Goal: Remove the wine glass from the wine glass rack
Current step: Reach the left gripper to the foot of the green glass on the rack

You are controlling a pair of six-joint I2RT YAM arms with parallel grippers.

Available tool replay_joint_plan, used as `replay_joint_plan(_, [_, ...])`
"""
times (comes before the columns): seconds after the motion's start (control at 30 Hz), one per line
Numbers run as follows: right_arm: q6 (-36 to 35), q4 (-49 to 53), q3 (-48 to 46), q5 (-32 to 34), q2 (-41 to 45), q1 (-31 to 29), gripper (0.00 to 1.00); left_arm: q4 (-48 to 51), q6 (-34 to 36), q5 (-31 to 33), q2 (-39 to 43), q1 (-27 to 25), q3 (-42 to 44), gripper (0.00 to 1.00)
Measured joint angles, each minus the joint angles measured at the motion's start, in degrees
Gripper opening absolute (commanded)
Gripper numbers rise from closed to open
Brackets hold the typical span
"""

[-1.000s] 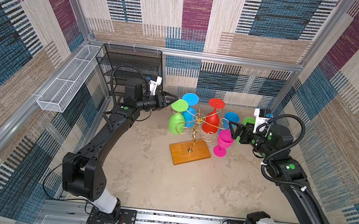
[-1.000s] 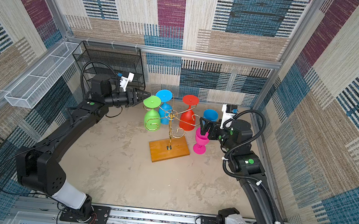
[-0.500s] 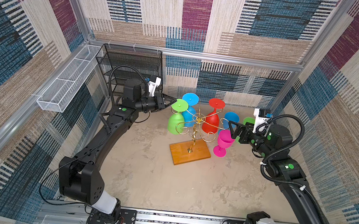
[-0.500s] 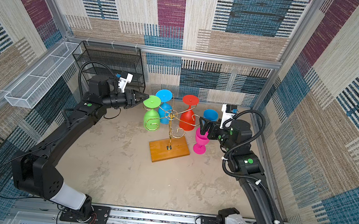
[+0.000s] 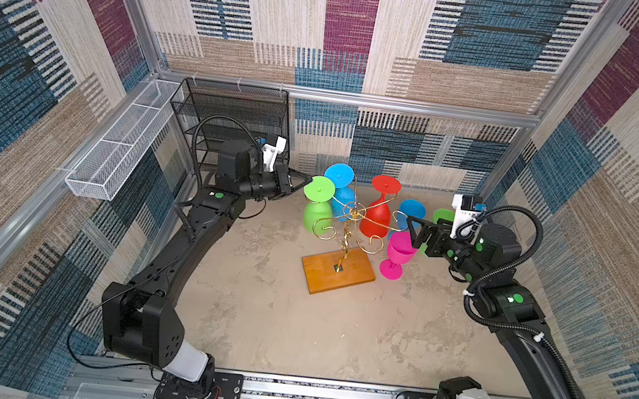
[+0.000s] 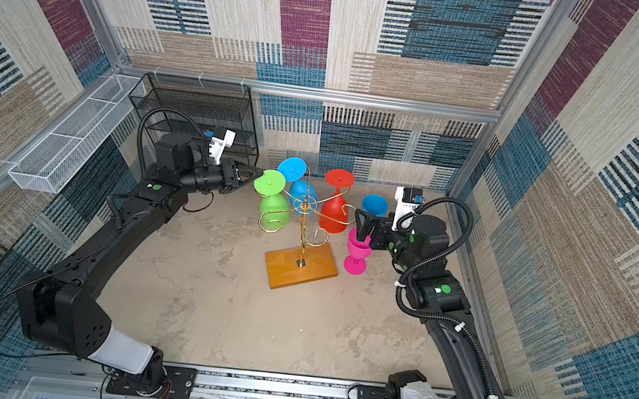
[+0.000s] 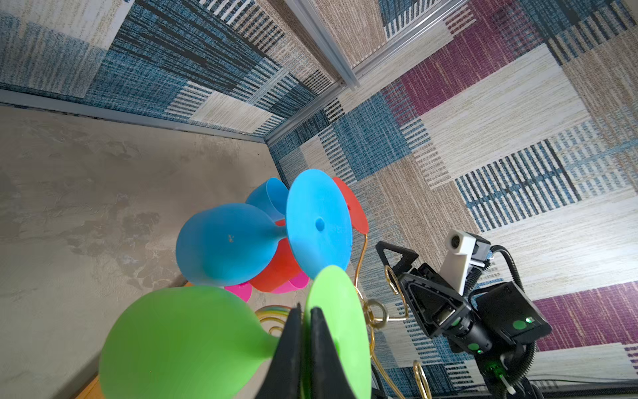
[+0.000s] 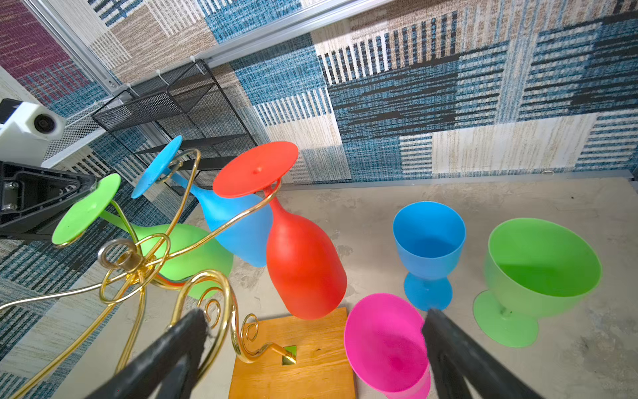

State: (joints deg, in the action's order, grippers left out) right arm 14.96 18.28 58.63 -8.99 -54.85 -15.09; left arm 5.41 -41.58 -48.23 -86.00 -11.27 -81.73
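Observation:
The wine glass rack [image 5: 351, 213] is a gold wire stand on an orange-brown wooden base [image 5: 356, 274]. Three glasses hang upside down from its arms: green [image 5: 315, 217], blue [image 5: 339, 176] and red [image 5: 376, 216]. My left gripper [image 5: 305, 184] is shut on the rim of the green wine glass's round foot [image 7: 340, 311], and the green bowl [image 7: 179, 342] shows beside the black fingers [image 7: 291, 345]. My right gripper [image 5: 414, 232] is open on the rack's right side, its fingers [image 8: 179, 342] spread over the rack's scrolls and a pink glass [image 8: 383, 342].
Standing upright on the floor right of the rack are the pink glass [image 5: 399, 253], a blue glass [image 5: 410, 210] and a wide green one [image 8: 538, 269]. A black mesh shelf unit [image 5: 236, 114] fills the back left corner, with a long white wire basket [image 5: 118, 153] on the left wall.
My left gripper's jaws have closed onto the green glass's foot, and the arm has shifted slightly. The right arm and gripper have not moved.

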Motion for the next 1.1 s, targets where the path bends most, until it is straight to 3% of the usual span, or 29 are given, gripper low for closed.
replay_joint_plan(0.37, [0.0, -0.5, -0.3, 0.0, 0.0, 0.0, 0.99, -0.4, -2.2, -1.7, 0.9, 0.4, 0.0, 0.00])
replay_joint_plan(0.93, [0.0, -0.8, -0.3, -1.0, -0.1, 0.0, 0.99, -14.2, -17.1, -6.8, 3.0, 4.3, 5.8, 0.00])
replay_joint_plan(1.1, [0.0, -0.8, -0.3, -1.1, -0.1, 0.0, 0.99, -16.3, -18.6, -7.7, 4.4, 4.8, 6.9, 0.00])
